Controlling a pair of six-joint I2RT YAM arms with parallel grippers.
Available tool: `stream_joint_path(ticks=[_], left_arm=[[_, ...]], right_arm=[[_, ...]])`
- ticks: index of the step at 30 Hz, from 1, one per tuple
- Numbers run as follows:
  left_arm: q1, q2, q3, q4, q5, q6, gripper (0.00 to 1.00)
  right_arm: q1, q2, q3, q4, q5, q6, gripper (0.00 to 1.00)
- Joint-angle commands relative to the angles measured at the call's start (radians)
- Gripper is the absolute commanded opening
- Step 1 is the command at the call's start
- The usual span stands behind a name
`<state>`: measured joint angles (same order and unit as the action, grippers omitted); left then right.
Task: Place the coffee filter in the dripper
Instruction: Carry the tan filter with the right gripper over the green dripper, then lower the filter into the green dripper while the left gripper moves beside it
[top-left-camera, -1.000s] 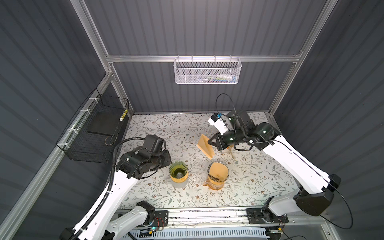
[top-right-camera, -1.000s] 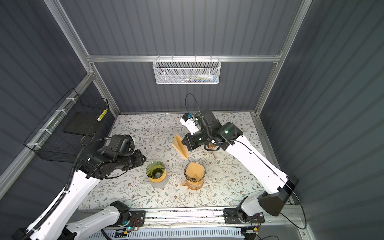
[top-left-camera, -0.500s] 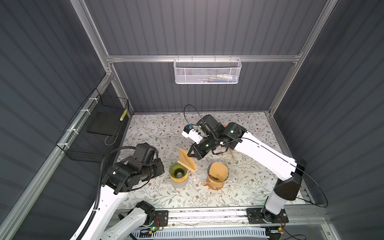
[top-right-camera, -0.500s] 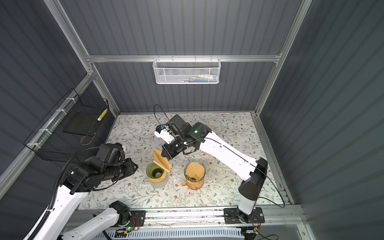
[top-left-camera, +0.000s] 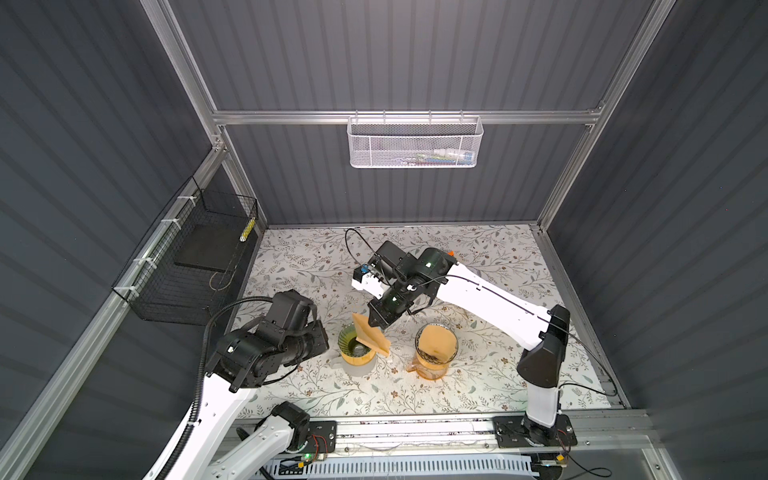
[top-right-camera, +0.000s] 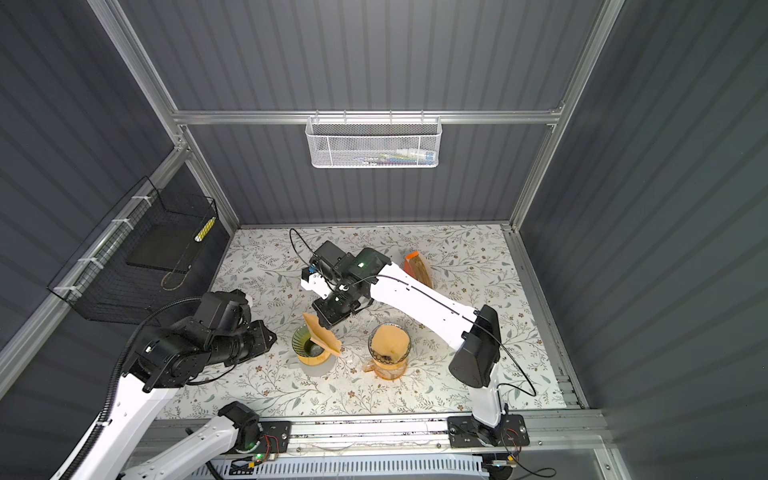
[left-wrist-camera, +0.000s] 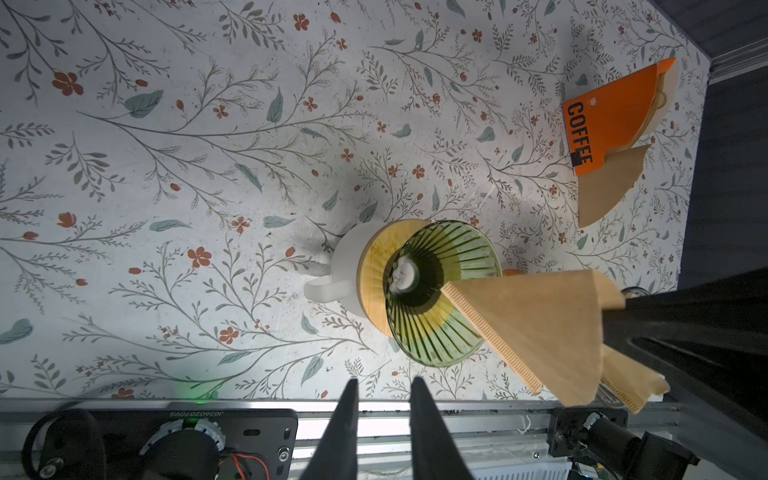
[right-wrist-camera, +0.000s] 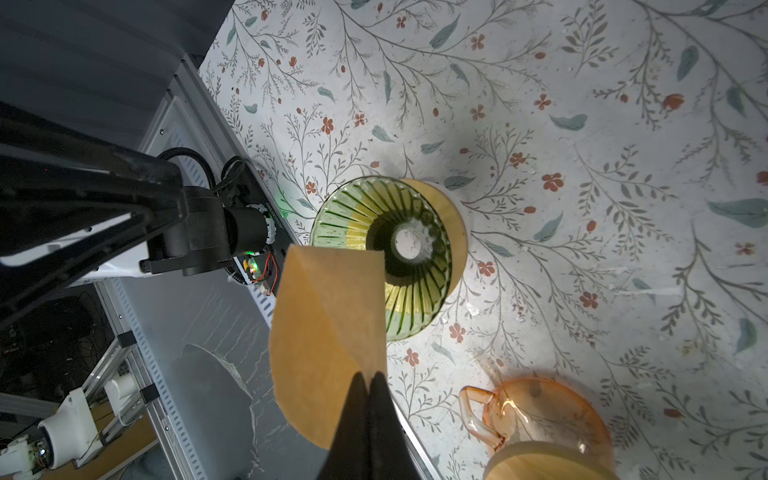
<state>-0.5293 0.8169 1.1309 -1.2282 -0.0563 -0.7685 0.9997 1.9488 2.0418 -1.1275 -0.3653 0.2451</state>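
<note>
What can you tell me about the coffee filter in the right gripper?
The coffee filter is tan paper, folded flat into a fan shape, with a ribbed seam along one straight edge. The right gripper pinches it near one corner. It hangs tilted, its lower corner over the green dripper mouth, not yet seated. Whether it touches the glass I cannot tell.

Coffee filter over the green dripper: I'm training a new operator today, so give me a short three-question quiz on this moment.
1. True or false: the coffee filter is seated inside the green glass dripper.
2. The dripper stands on: A) a steel kettle; B) a white mug; C) a stack of books.
3. Fill in: the right gripper is ___ on the filter; the left gripper is open and holds ___.
Key: 1 false, it is pinched flat over the dripper; 2 B; 3 shut, nothing.
</note>
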Motion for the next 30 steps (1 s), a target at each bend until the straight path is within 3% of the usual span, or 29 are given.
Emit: stream_joint_path(ticks=[1,21,30], left_arm=[[-0.001,-0.01,-0.016,0.03,0.021,0.047,0.23],[-0.001,-0.097,-0.101,0.192,0.163,0.142,0.23],[-0.001,-0.124,-0.129,0.202,0.146,0.173,0.23]], right_arm=[[0.011,0.036,0.054,-0.056,0.063,0.03,0.0],[0.015,0.149,0.179,-0.092,0.122,0.214,0.0],[0.022,0.165,0.179,-0.084,0.151,0.307,0.0]])
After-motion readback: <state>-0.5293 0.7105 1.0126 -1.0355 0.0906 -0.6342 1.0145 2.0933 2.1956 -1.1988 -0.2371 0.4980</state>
